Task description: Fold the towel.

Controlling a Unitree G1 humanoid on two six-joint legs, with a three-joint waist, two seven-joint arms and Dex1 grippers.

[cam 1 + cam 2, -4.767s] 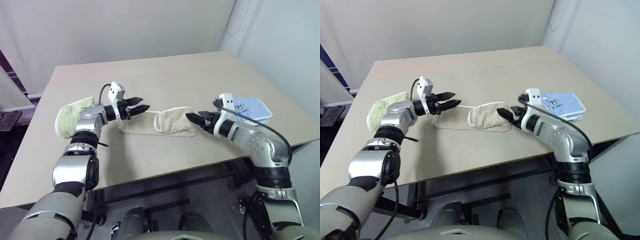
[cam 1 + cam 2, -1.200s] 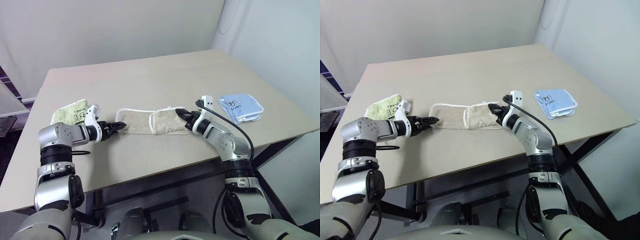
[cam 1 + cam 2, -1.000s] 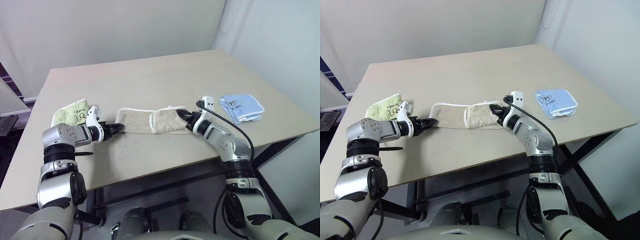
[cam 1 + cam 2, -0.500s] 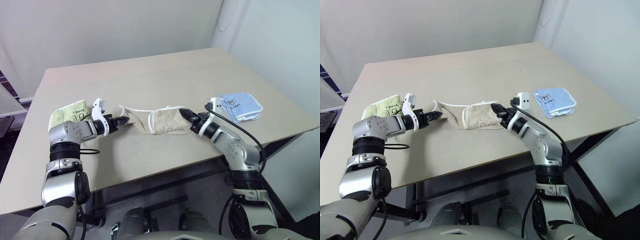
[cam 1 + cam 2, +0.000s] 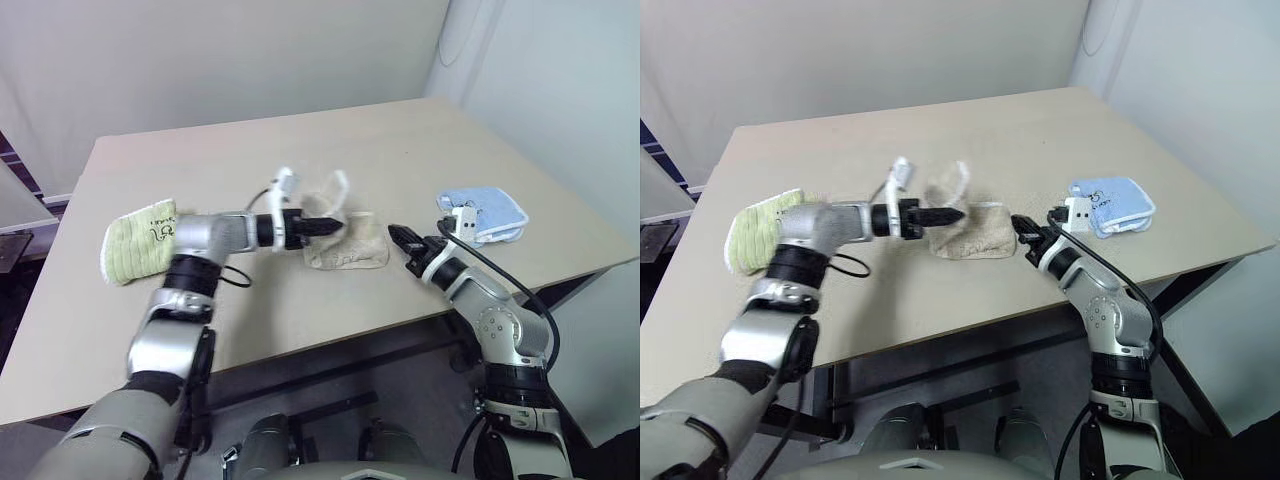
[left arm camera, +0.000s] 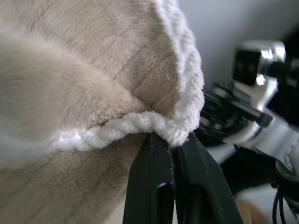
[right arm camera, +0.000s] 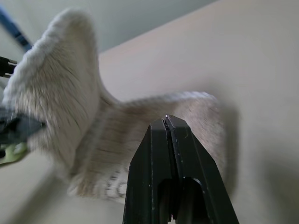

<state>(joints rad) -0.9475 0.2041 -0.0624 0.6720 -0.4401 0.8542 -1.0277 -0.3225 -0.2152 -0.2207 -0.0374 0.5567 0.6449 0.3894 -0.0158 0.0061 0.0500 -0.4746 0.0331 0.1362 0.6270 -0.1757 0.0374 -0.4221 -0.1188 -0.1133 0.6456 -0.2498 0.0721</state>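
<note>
Towel (image 5: 345,245) sits near the middle of my table (image 5: 200,170), its left end lifted off the surface. My left gripper (image 5: 335,226) is clamped on that raised white-corded edge, pointing across toward the right. My right gripper (image 5: 398,236) is clenched with nothing between its fingers, just beside the towel's right end. I see the towel's long axis running left to right, beige terry with white edging, the lower part folded flat, the raised flap curling upward

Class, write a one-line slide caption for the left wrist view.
Left gripper pinches the towel's white corded edge, with the right gripper beyond.
</note>
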